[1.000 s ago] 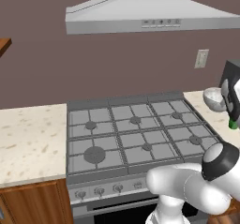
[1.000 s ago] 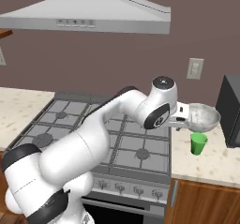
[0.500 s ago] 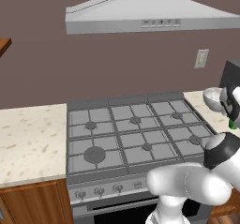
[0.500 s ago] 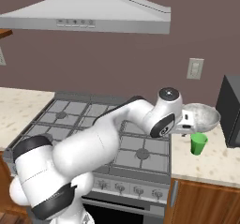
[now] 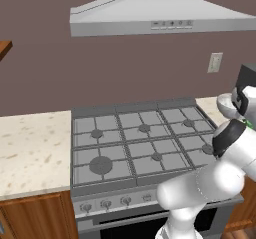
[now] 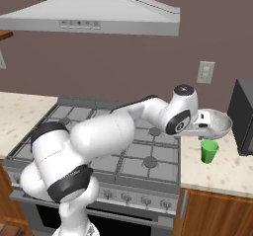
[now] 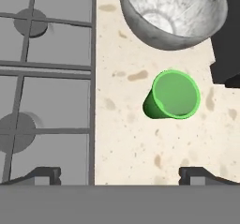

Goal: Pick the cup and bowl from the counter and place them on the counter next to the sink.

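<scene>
While the gripper (image 7: pixel 119 174) hangs spread wide above it, the green cup (image 7: pixel 172 95) stands on the counter (image 7: pixel 126 138). Just beside the cup sits the grey bowl (image 7: pixel 172 13).

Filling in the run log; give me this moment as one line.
phase: approach | gripper: open, above cup | cup: upright on counter, beside bowl | held: nothing

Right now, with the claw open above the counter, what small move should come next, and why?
Probably lower the open claw straight down and slightly toward the green cup. The cup stands upright on the counter, apart from the bowl, and nothing is held yet.
</scene>
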Robot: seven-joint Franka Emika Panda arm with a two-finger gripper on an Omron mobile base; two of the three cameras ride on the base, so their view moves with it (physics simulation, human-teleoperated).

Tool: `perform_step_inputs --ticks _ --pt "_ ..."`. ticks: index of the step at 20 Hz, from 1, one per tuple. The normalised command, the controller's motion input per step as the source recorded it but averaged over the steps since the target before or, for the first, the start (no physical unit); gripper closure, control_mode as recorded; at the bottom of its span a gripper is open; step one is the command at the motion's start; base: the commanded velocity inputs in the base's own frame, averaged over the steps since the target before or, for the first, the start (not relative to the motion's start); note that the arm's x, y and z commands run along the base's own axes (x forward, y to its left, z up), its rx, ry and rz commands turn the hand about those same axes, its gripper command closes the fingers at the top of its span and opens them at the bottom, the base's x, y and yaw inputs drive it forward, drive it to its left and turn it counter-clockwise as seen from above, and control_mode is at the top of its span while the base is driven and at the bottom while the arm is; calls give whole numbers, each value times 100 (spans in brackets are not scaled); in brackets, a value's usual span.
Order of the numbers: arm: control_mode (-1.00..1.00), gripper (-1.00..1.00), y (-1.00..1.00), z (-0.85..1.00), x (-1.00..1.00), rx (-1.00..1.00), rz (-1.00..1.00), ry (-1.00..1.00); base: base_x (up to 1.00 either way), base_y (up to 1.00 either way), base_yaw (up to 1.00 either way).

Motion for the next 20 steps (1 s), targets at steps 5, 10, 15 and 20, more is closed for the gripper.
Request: perform_step_inputs --ticks 5,10,15,20 --pt "-100 -100 -16 -2 12 0 0 4 0 0 0" --pt "-100 -100 -16 -15 17 0 0 1 0 0 0" --pt "-100 -100 -7 -13 24 0 0 1 0 0 0" --pt "-100 -100 -9 -9 24 0 0 1 0 0 0"
